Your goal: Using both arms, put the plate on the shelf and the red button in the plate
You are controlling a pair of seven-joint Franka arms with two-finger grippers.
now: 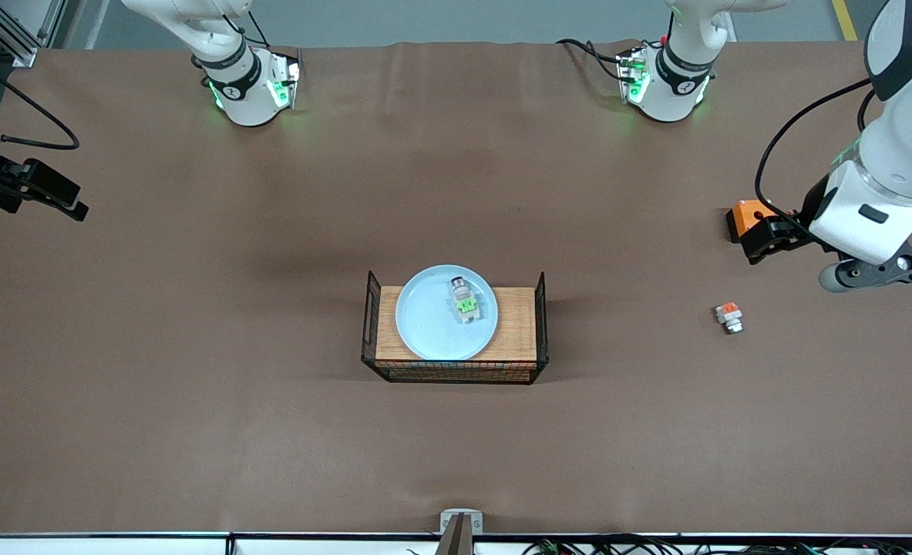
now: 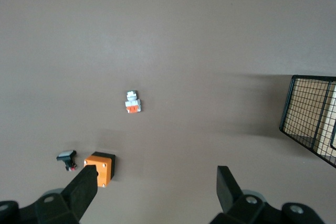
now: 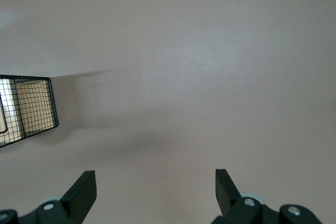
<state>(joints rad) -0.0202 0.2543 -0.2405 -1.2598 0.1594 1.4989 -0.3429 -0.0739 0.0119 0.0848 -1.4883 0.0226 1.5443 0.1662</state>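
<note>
Brown matting covers the bench (image 1: 193, 401), where a wire-sided rack (image 1: 456, 331) with a wooden floor sits at the centre. On that floor lies the plate (image 1: 446, 312), and the red button (image 1: 464, 301) lies on its side on the plate, toward the rim farther from the front camera, its green block uppermost; judged from this arrangement, both items appear to be already delivered, the rack's mesh ends keeping the plate from sliding off toward either arm. With nothing left to carry, the left hand (image 2: 157, 195) hangs over the left arm's end of the bench, fingers spread wide and empty. The right hand (image 3: 155, 195) is likewise spread and empty, over bare matting with one mesh end of the rack in its wrist view; in the front view it seems to be the dark shape at the right arm's edge of the picture, though that is hard to confirm. Well apart from the rack, toward the left arm's end, lie a similar small unit with an orange block (image 1: 729, 317), an orange-and-black box (image 1: 752, 223) farther from the front camera, and a small black piece with a pale head (image 2: 66, 158) just beside the box. None stands between either hand and the rack.
</note>
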